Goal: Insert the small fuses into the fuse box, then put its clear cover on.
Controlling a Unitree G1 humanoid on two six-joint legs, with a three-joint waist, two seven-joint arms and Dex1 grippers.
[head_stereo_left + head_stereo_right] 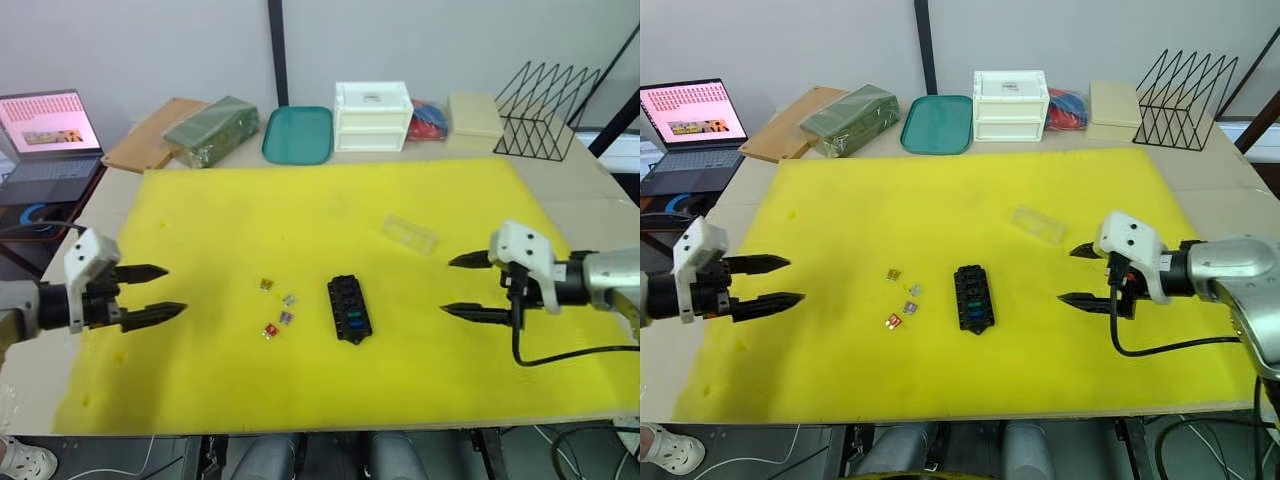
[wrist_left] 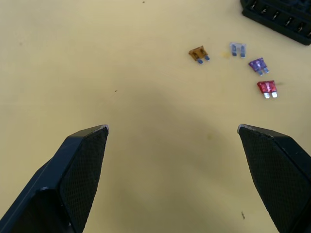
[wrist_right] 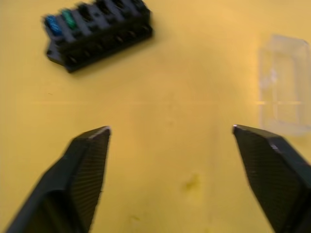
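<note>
The black fuse box [image 1: 349,308] lies mid-mat with a blue and a green fuse seated at its near end [image 3: 60,23]. Just left of it, several small fuses lie loose on the mat: brown [image 2: 198,53], grey [image 2: 237,49], purple [image 2: 258,65] and red [image 2: 267,88]. The clear cover [image 1: 409,233] rests on the mat behind and right of the box. My left gripper [image 1: 164,292] hovers open at the mat's left side, fingers pointing toward the fuses. At the right, my right gripper [image 1: 465,286] is open and empty, pointing toward the box.
Beyond the yellow mat [image 1: 230,210] stand a white drawer box [image 1: 372,116], a teal tray [image 1: 298,134], a green bundle [image 1: 210,129], a cardboard sheet [image 1: 150,132], a black wire rack [image 1: 545,96] and a beige block [image 1: 474,113]. A laptop [image 1: 48,135] sits far left.
</note>
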